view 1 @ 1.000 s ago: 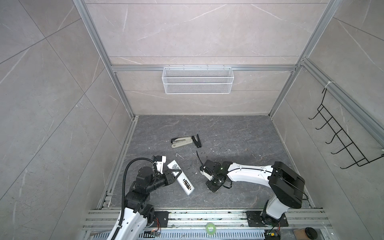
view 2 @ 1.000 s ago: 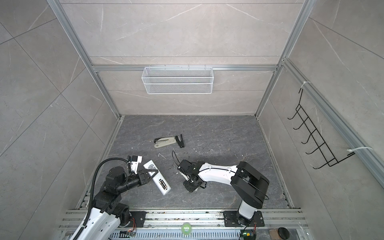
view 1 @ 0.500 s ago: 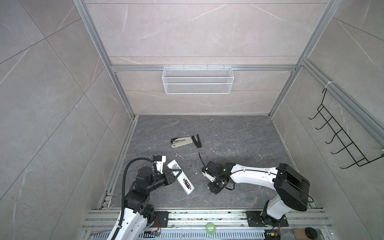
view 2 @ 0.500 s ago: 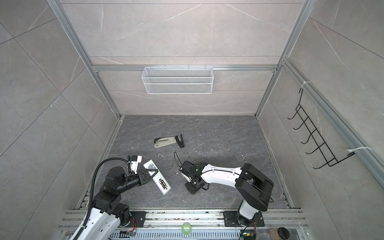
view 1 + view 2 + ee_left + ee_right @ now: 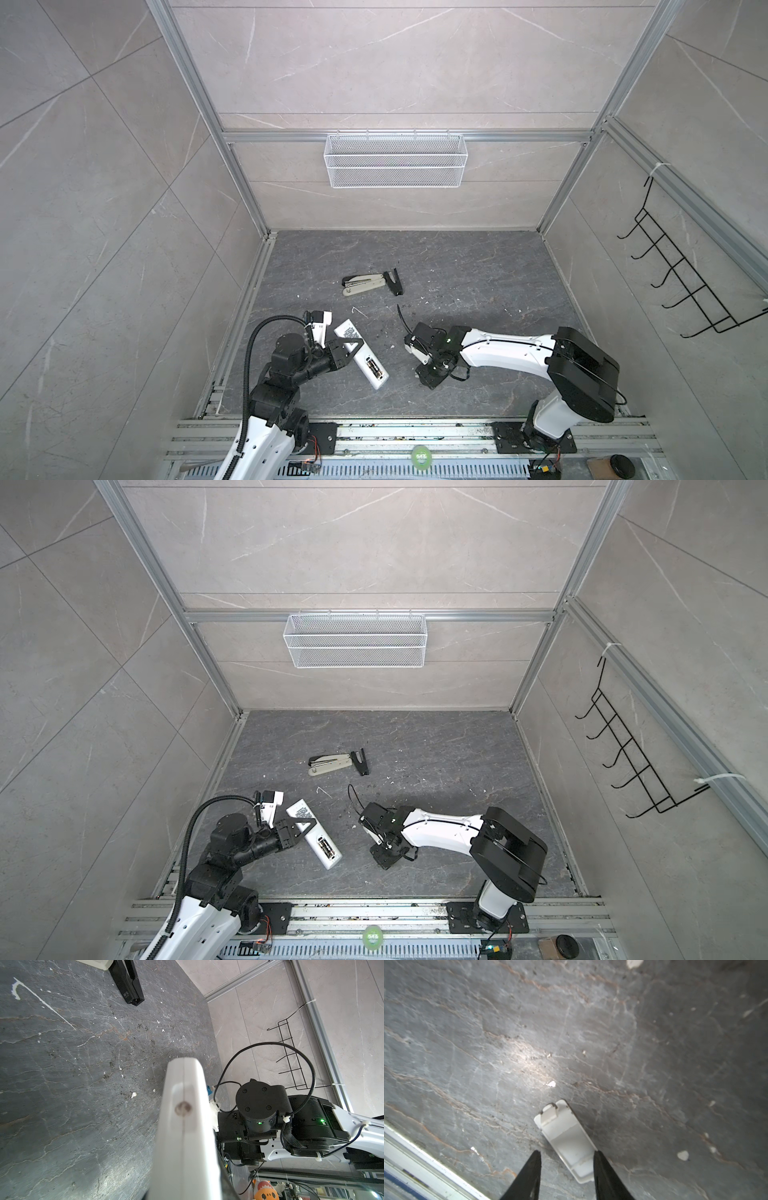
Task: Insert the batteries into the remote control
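While the left gripper (image 5: 353, 346) stays clamped on the remote control (image 5: 365, 358), the right gripper (image 5: 567, 1152), apart, has shifted slightly.

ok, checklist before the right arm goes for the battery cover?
1. Hold: left gripper shut on remote control - ok.
2. Load: batteries show in the open bay - ok; seating cannot tell.
3. Jaws: right gripper open - ok.
4. Alignment: battery cover centred between jaws - not ok, skewed, against one finger.
5. Pose: battery cover flat on table, inner side up - ok.
6. Clutter: stapler well away - ok.
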Controlling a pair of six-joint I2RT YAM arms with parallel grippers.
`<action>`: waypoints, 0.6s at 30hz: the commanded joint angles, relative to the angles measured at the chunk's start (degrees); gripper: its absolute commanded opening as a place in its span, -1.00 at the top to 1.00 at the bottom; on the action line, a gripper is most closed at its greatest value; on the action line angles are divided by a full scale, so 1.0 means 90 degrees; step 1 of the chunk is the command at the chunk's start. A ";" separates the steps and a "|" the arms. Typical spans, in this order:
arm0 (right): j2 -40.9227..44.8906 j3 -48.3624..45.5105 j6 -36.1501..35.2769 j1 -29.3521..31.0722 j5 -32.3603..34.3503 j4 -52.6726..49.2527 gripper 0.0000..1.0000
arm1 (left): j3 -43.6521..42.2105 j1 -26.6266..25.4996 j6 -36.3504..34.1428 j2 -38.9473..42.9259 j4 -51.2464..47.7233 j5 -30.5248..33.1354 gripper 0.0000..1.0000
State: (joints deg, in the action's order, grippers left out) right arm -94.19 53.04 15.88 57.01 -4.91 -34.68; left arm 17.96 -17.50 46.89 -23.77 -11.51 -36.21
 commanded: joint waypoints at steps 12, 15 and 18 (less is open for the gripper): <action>-0.0413 0.0269 -0.0129 0.0152 0.0519 -0.0434 0.17 | 0.0124 0.0037 0.0141 -0.0054 0.0623 -0.0293 1.00; -0.0433 0.0278 -0.0143 0.0150 0.0545 -0.0421 0.27 | 0.0134 0.0050 0.0132 -0.0054 0.0604 -0.0295 1.00; -0.0451 0.0317 -0.0172 0.0150 0.0545 -0.0434 0.39 | 0.0153 0.0050 0.0122 -0.0073 0.0604 -0.0294 1.00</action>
State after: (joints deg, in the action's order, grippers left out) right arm -96.75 55.20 14.85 58.11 -0.49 -36.86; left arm 17.96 -17.32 47.75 -24.36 -9.78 -36.60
